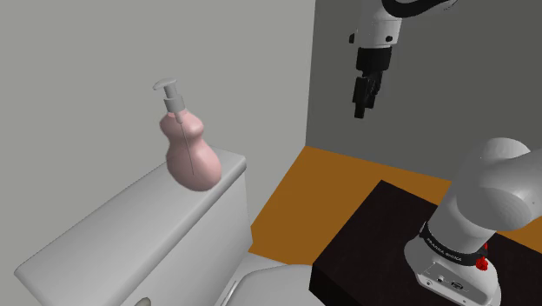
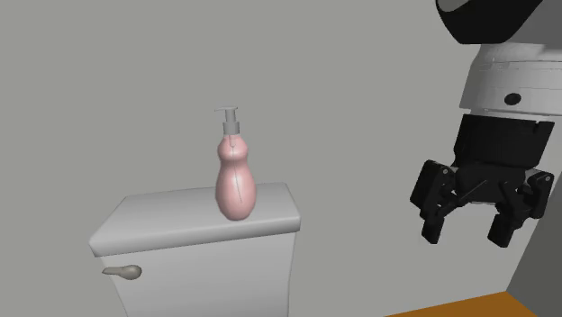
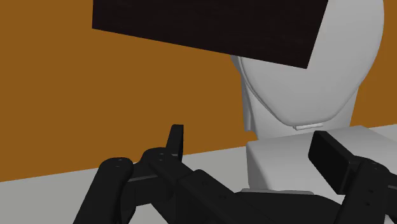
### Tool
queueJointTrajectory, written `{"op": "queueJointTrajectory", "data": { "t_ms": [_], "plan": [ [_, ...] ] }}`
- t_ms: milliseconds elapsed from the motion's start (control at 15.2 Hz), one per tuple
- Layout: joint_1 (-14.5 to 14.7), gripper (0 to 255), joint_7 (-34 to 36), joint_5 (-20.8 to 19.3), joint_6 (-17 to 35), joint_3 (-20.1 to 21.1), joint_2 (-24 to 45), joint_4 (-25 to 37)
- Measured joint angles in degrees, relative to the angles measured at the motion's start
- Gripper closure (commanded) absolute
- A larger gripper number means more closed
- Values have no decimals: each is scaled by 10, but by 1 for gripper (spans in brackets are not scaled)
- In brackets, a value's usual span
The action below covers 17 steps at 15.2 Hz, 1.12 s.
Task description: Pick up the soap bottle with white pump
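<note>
Grey walls (image 2: 108,81) and an orange-brown floor (image 1: 300,204) enclose the site. A white toilet tank (image 2: 203,275) stands against the wall. The black stand (image 1: 369,239) sits on the floor beside the toilet. The white arm (image 1: 486,204) rises from the stand. The gripper (image 2: 466,236) hangs in the air, well apart from the tank, fingers spread and holding nothing. The soap bottle (image 2: 236,185), pink with a pale pump, stands upright on the tank lid (image 2: 153,223), near its end on the second exterior view's right. A flush lever (image 2: 122,271) sits on the tank front.
</note>
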Motion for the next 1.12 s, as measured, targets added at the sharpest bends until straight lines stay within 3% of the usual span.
{"op": "queueJointTrajectory", "data": {
  "t_ms": [198, 792, 1122],
  "plan": [
    [6, 0, 10, 10, 16, 11, 8, 2],
    [49, 0, 92, 66, 137, 97, 78, 33],
    [64, 0, 136, 77, 205, 144, 126, 62]
  ]
}}
